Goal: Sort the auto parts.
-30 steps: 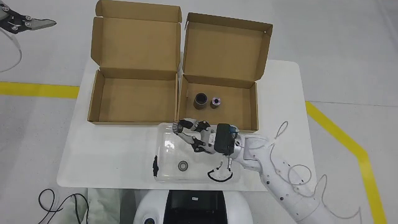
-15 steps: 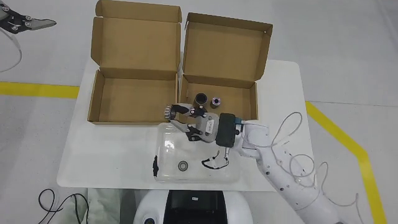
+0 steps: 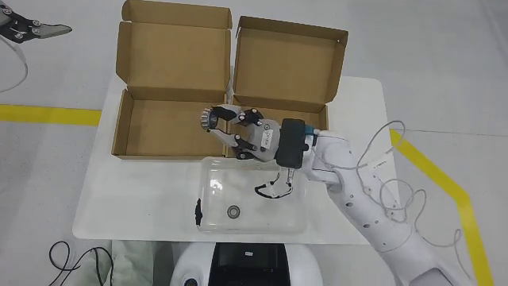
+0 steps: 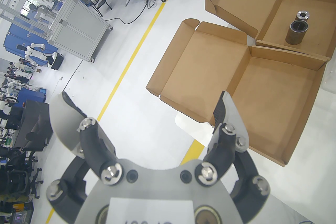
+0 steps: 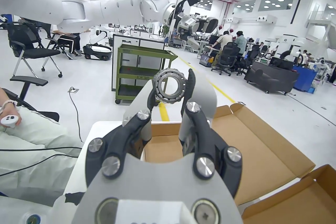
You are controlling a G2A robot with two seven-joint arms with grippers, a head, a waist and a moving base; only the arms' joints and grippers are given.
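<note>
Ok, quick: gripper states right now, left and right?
Left gripper: open, holding nothing.
Right gripper: closed on a bearing.

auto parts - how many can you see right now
4. One bearing in the jaws of the right gripper, above the left box; one small ring in the clear tray; a dark sleeve and a small silver bushing in the right box. Others may be hidden.
</note>
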